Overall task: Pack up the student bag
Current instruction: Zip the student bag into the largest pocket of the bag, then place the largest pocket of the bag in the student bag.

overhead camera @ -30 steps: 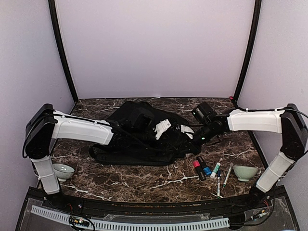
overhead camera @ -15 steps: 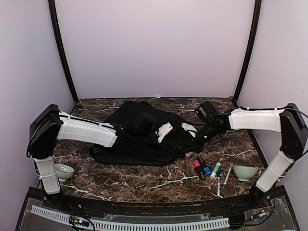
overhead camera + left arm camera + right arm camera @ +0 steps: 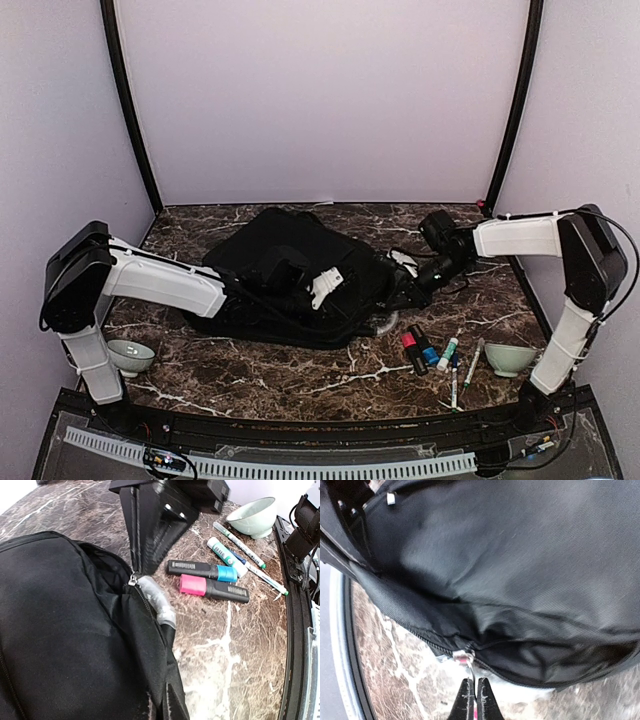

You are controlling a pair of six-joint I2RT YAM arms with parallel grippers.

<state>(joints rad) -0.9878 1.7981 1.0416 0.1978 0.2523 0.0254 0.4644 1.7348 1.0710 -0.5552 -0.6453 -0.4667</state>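
Near left corner of the worktop: a pale bowl, upright, just beside the left arm's base. Near right corner: a second pale bowl, also upright, close to the right arm's base. Left of that second bowl, toward the middle: thin pens, then a white marker with a green middle. Next to these, a black marker with a blue cap and a black marker with a pink cap, lying parallel and nearly touching.

Further in, across the middle of the worktop and reaching toward the far edge: the student bag. Flat on its side, black fabric slack and rumpled, right end nearest the markers yet apart from them. At that right end, an unzipped mouth with something clear and greyish poking out (what it is, hard to tell).

Right pincer: closed tight on the metal zip pull at the bag's right end, both fingers pressed together round the pull's loop. Seen from the left wrist, the same pincer as a dark wedge coming down onto the zip just above the clear thing.

Left pincer: at the bag's near edge toward its right end, black fingers drawn together against the black fabric. Not clear from above whether any cloth is pinched between them.
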